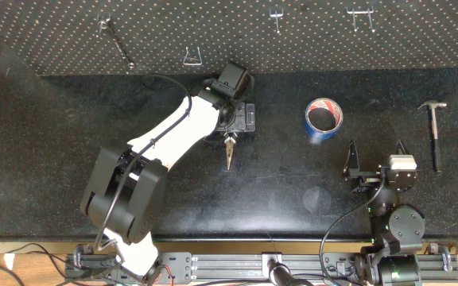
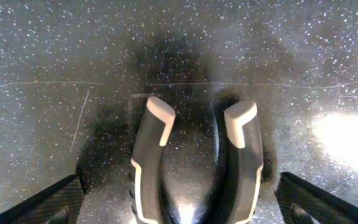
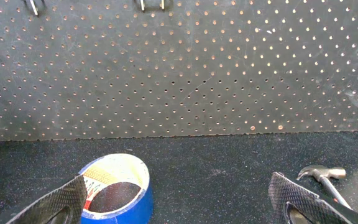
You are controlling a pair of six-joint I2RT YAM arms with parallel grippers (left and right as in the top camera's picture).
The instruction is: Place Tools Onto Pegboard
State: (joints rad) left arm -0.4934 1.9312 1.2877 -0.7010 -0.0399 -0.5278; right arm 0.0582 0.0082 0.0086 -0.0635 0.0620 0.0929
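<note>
The pliers [image 1: 229,151] lie on the black table in front of the pegboard [image 1: 308,40], nose toward the front edge. Their grey-and-black handles [image 2: 151,143] run between the fingers of my left gripper [image 2: 179,211], which stands open over them with a finger [image 2: 42,205] far out on either side. From above, the left gripper [image 1: 233,119] covers the handles. My right gripper [image 1: 376,155] hangs open and holds nothing at the right front, its fingertips [image 3: 303,199] wide apart. A wrench [image 1: 118,40] hangs on the pegboard at the left.
A blue tape roll [image 1: 323,119] lies right of the pliers, also the tape roll [image 3: 114,190] before my right gripper. A hammer [image 1: 434,131] rests at the far right. Metal hooks [image 1: 192,57] stick out of the pegboard.
</note>
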